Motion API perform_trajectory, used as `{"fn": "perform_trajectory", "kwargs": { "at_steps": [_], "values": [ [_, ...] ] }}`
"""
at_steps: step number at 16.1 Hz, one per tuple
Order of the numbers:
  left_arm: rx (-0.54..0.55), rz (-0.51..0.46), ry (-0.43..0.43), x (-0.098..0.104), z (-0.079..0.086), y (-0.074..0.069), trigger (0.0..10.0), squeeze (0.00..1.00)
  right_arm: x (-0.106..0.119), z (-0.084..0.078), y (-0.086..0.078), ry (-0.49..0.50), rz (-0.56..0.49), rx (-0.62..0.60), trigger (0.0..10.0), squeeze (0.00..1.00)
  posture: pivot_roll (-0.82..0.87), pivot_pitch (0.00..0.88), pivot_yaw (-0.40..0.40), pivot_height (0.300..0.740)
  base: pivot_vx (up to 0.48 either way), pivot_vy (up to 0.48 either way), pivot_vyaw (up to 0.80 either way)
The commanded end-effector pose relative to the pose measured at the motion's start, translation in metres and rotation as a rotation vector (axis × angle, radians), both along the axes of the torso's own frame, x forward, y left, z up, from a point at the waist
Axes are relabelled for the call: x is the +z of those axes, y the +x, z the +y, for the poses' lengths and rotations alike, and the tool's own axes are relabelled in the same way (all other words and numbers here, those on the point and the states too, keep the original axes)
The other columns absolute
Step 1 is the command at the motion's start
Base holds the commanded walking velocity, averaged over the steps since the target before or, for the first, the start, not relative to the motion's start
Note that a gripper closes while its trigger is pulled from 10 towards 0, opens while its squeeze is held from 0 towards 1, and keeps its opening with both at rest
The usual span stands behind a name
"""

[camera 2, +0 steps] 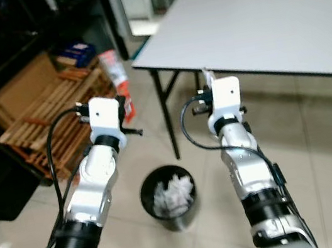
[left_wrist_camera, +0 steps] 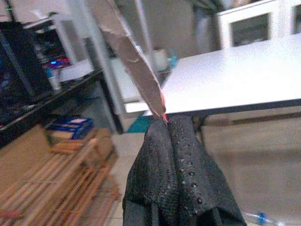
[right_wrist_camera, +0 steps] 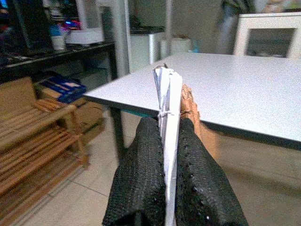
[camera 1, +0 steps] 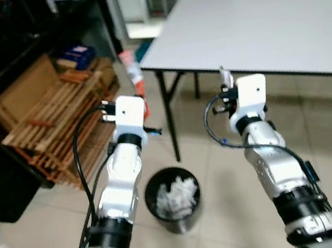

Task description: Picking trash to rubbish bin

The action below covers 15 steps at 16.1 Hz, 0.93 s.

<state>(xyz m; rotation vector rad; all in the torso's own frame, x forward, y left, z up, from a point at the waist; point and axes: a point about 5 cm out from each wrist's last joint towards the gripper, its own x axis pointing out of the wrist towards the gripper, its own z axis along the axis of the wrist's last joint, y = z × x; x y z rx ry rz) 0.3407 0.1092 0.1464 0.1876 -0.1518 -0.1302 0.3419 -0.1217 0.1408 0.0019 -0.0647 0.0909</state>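
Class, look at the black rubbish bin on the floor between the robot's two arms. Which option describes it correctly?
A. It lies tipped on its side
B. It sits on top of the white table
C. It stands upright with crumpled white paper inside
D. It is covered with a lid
C: the rubbish bin stands upright on the tiled floor with its mouth open, and crumpled white paper is visible inside it.

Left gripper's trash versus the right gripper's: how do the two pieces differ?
The left gripper pinches a brownish wrapper with a red edge, long and leaning away from the fingertips. The right gripper pinches folded white paper, shorter, standing straight between the fingers. Both are clamped flat, held up beyond the bin, which already holds crumpled white paper.
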Motion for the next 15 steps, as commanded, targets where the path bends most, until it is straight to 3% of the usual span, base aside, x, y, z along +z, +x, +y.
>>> {"fn": "perform_trajectory", "kwargs": {
  "at_steps": [1,15],
  "values": [
    [0.017,-0.004,-0.003,0.0029,0.0036,0.0019,10.0,0.00,0.0059,0.0047,0.0013,-0.009,-0.019,0.020,10.0,0.00,0.03,0.033,0.076,0.740,0.382,0.000,0.00],
    [0.020,-0.008,-0.004,0.0041,0.0036,0.0020,10.0,0.00,0.0057,0.0048,0.0018,-0.016,-0.015,0.022,10.0,0.00,0.03,0.037,0.074,0.740,0.382,0.000,0.00]
  ]
}}
